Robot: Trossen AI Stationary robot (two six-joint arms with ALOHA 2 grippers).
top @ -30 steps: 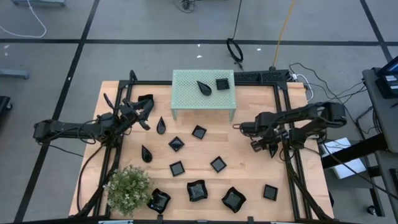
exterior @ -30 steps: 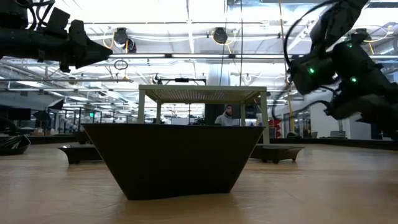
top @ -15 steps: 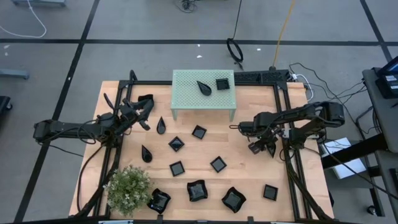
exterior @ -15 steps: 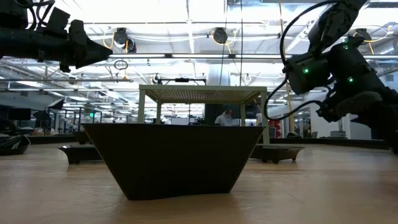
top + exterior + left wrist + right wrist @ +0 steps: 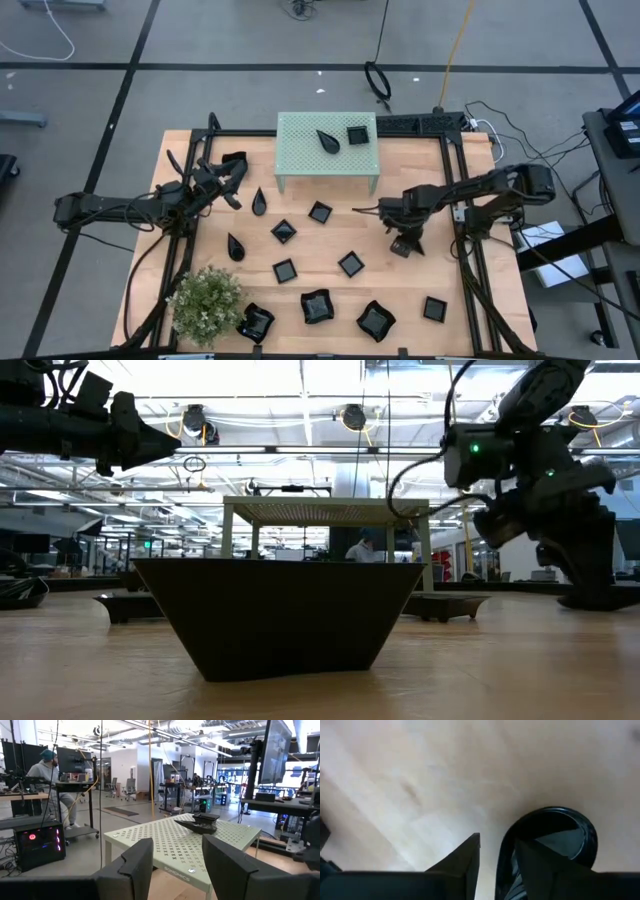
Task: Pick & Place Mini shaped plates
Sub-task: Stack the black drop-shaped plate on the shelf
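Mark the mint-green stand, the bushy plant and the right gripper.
mint-green stand (image 5: pixel 305 150): high view, bare perforated top.
bushy plant (image 5: pixel 206 302): high view, middle of the foliage.
right gripper (image 5: pixel 402 246): high view, between the fingertips, down at the table.

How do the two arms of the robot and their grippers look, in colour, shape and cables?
Both arms are dark, nearly black, built of slim jointed segments with black cables looping along them. The left gripper ends in two broad, flat, matte black fingers with angled tips. The right gripper has the same dark wedge-shaped fingers. In the low view, small green lights glow on the right arm's wrist housing.
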